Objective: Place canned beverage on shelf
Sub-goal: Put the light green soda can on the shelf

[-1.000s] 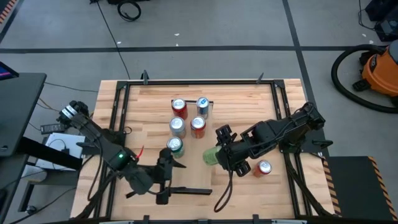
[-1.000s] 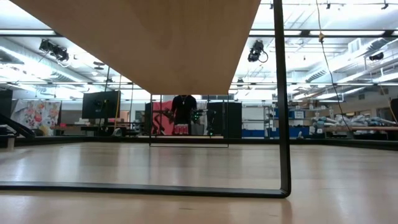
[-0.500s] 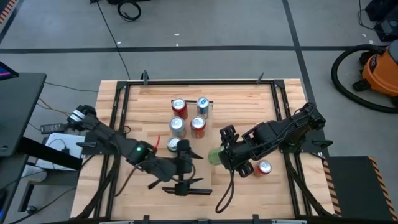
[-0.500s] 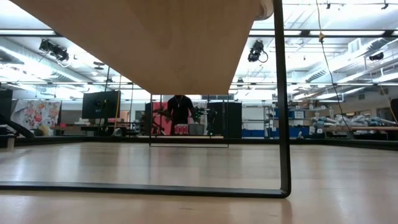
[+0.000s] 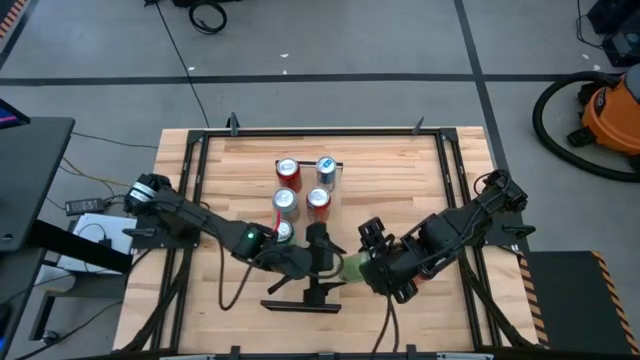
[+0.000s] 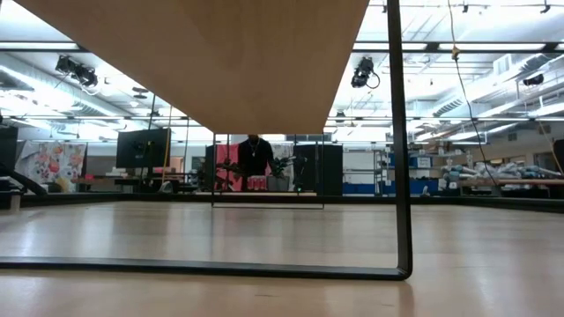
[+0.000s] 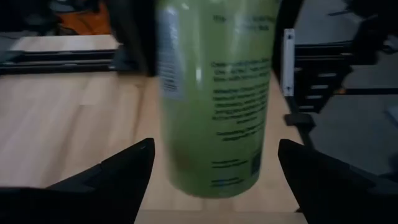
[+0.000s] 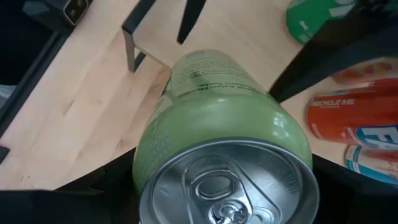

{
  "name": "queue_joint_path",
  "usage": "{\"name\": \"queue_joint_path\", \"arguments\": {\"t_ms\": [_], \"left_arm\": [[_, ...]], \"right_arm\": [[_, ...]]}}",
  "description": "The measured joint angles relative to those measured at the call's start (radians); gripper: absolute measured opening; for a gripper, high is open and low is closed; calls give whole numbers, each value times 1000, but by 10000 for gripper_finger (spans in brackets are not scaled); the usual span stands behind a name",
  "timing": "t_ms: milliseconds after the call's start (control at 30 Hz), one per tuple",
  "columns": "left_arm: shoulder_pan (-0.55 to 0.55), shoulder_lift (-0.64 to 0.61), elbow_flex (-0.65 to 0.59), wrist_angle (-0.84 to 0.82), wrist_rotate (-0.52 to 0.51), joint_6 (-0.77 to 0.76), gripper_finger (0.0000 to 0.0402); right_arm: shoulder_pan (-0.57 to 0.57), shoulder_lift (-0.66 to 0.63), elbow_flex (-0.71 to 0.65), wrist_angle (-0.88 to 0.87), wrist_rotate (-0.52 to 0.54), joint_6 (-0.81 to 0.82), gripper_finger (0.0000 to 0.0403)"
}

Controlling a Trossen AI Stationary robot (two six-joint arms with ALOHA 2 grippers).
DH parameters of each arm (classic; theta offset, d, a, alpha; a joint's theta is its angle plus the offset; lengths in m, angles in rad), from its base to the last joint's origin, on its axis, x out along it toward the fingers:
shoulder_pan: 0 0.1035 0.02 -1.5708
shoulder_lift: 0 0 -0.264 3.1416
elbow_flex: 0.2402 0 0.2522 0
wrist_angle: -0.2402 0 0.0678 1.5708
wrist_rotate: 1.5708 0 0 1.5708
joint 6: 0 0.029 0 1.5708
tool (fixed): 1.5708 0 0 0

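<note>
- Your left gripper [image 5: 322, 248] has its fingers [image 7: 115, 177] spread wide, one on each side of the green can [image 5: 352, 265], with clear gaps to its wall in the left wrist view; nothing is pinched.
- You can see that arm reaching from the table's left edge across the front middle of the tabletop [image 5: 230, 170], its gripper just left of the green can.
- Behind it stand your other cans: a red can [image 5: 287, 172], a blue-and-white can [image 5: 325, 170], a silver can [image 5: 285, 204], a second red can [image 5: 318, 202] and a green-and-white can [image 5: 283, 233].
- Your shelf [image 6: 220, 62] fills the top of the low view as a light-wood underside on a dark leg frame; from above you also see its light-wood top, with cans standing on it.
- Your right gripper [image 5: 378, 258] is closed on the green can, its rim and pull tab up close in the right wrist view, just right of the left gripper.
- Compared with a second ago, your left gripper has travelled from front left to the can, and your right gripper has carried the can forward and now covers the red can that lay right of it.
</note>
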Motion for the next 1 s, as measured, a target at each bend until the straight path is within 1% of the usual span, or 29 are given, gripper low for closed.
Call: {"name": "queue_joint_path", "arguments": {"t_ms": [133, 267, 467, 567, 667, 867, 1000], "left_arm": [[15, 31, 0, 28, 22, -2, 353], [34, 44, 0, 69, 90, -2, 353], [55, 44, 0, 80, 123, 1, 353], [66, 44, 0, 82, 171, 3, 352], [68, 44, 0, 74, 175, 5, 342], [68, 44, 0, 73, 180, 5, 310], [68, 43, 0, 73, 180, 8, 308]], "right_arm": [[16, 0, 0, 13, 4, 1, 323], [18, 0, 0, 21, 7, -4, 323], [17, 0, 0, 51, 33, -79, 323], [12, 0, 0, 67, 43, -96, 323], [9, 1, 0, 68, 53, -98, 323], [10, 1, 0, 80, 49, -102, 323], [10, 2, 0, 78, 70, -87, 323]]}}
